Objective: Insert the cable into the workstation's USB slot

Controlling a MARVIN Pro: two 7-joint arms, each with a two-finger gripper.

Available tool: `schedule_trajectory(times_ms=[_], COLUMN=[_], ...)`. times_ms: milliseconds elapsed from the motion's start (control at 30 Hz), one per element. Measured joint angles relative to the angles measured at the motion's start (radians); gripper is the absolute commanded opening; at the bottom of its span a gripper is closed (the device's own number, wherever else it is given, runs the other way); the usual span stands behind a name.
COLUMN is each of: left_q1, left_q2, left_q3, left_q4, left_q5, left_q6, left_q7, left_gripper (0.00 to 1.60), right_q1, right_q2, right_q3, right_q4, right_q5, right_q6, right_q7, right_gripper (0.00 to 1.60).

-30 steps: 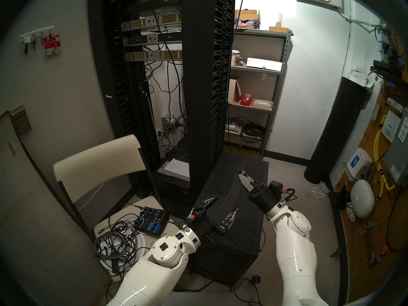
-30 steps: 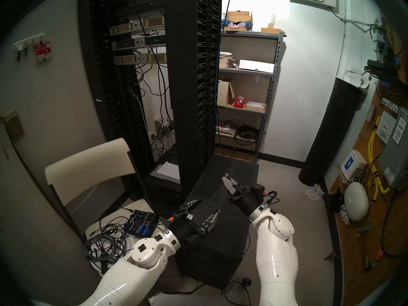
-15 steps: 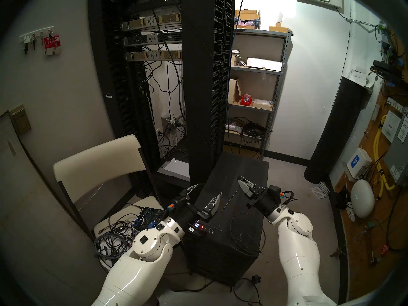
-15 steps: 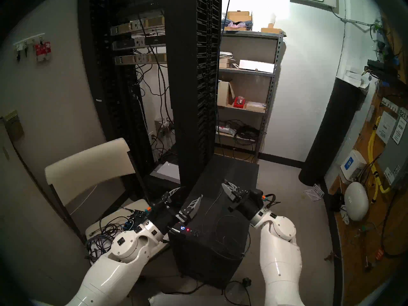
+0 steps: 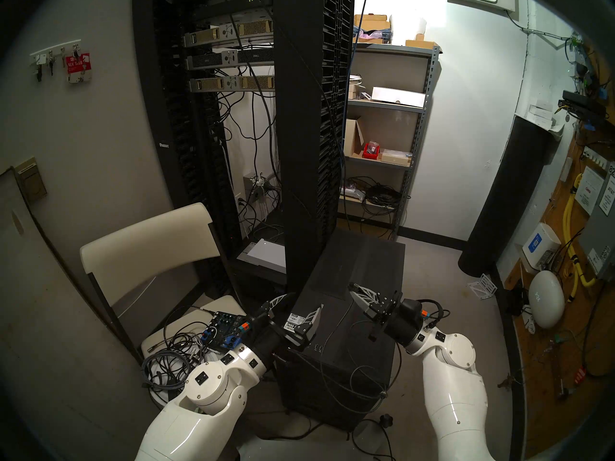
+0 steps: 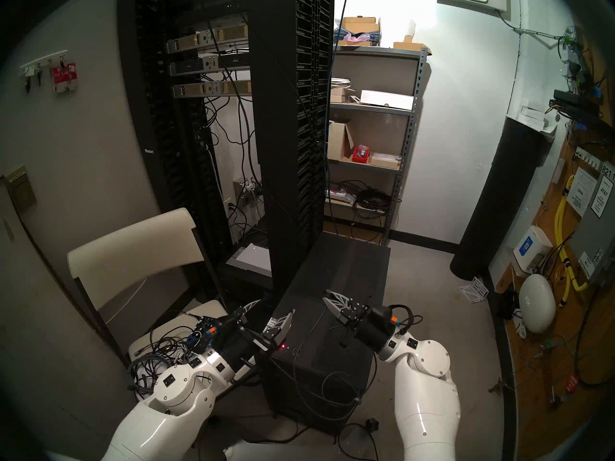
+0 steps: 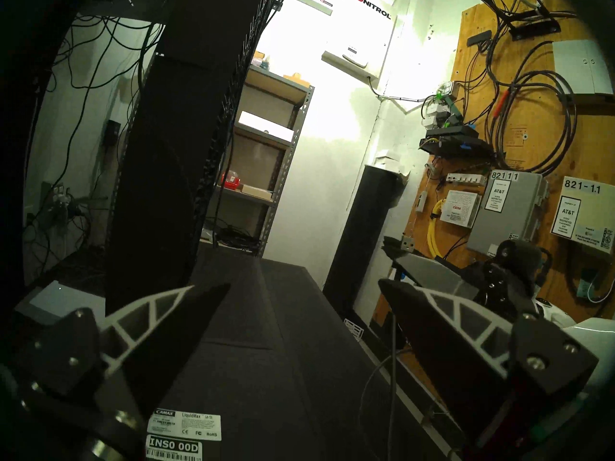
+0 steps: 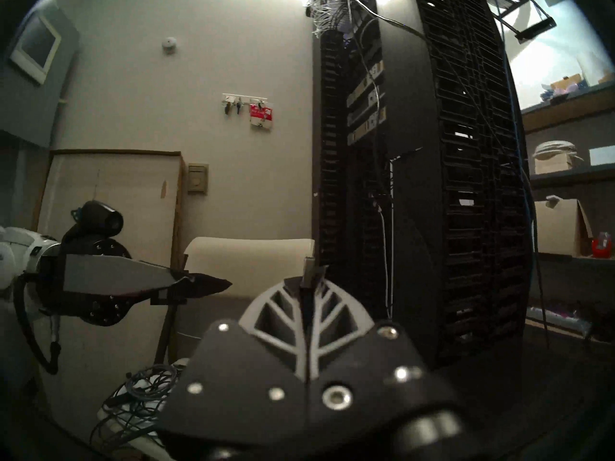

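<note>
Right gripper [image 8: 307, 277] pinches cable [image 5: 339, 320]; plug [image 7: 407, 242] visible wrist-side only.

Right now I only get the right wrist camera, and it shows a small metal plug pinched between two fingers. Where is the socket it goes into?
Observer: The two USB ports sit at the front edge of the workstation top, nearer the robot than the right gripper.
Operator: Is the other claw blocking them?
Observer: No. The left gripper is open and empty, and the ports show uncovered just beside the base of its finger.
Operator: Where does the wire go?
Observer: The cable drops from the plug onto the workstation top, then loops over its front face.
</note>
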Motion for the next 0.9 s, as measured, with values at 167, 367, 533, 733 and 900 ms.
schedule_trajectory(times_ms=[167, 367, 533, 733, 900], left_q1=[0.014, 0.020, 0.019, 0.017, 0.017], left_q2=[0.000, 0.001, 0.002, 0.003, 0.004], left_q3=[0.006, 0.016, 0.021, 0.022, 0.022], left_q4=[-0.006, -0.008, -0.008, -0.008, -0.008], left_q5=[0.001, 0.001, 0.001, 0.004, 0.004], left_q6=[-0.003, -0.004, -0.005, -0.010, -0.011], left_q7=[0.009, 0.015, 0.015, 0.015, 0.015], left_gripper=[1.60, 1.60, 1.60, 1.60, 1.60], right_q1=[-0.019, -0.028, -0.026, -0.028, -0.043], right_q2=[0.005, 0.005, 0.005, 0.012, 0.024], right_q3=[-0.002, 0.000, 0.000, -0.005, -0.013], right_q4=[-0.006, -0.006, -0.006, -0.007, -0.017], right_q5=[-0.025, -0.030, -0.025, -0.001, 0.019], right_q6=[-0.071, -0.102, -0.116, -0.136, -0.152], right_q7=[0.020, 0.015, 0.001, -0.015, -0.032], right_gripper=[0.00, 0.00, 0.00, 0.00, 0.00])
